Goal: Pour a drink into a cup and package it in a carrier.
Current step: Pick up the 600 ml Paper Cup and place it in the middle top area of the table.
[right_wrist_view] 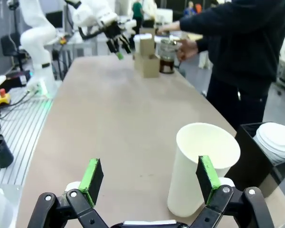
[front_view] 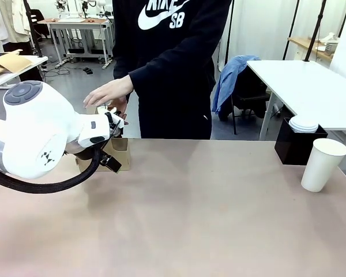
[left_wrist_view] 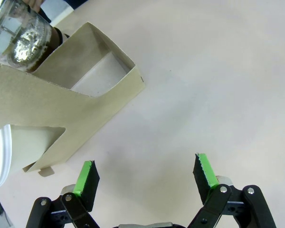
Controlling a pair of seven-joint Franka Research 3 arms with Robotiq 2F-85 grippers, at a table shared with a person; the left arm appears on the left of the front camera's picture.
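Looking across the tan table (front_view: 207,219), you see a person (front_view: 173,69) in a dark hooded top standing at its far side. The white left arm (front_view: 29,138) fills the near left part of the front view and reaches to the brown cardboard carrier (front_view: 120,153), which stands near the table's far left edge.

One hand (front_view: 106,92) of the person is stretched flat above a glass carafe. In the right wrist view the other hand (right_wrist_view: 187,47) holds this carafe (right_wrist_view: 167,57) just beside the carrier, and the dark drink (right_wrist_view: 167,65) sits in its lower part.

At the far right a black box (front_view: 297,144) carries a stack of white lids (front_view: 303,124). The cup (front_view: 323,164) stands upright just beside this box, on its near side, open and without lid.

In the left wrist view a lidded cup (left_wrist_view: 35,140) shows behind the carrier's wall. If it sits in a slot, you cannot tell.

The left gripper (left_wrist_view: 145,161) is spread wide and holds nothing. Its fingers are over bare table, and the carrier's corner is near the finger on the picture's left.

The right gripper (right_wrist_view: 149,164) is also spread wide and empty. The cup stands ahead of it, closer to the finger on the picture's right; whether that finger touches the cup, you cannot tell
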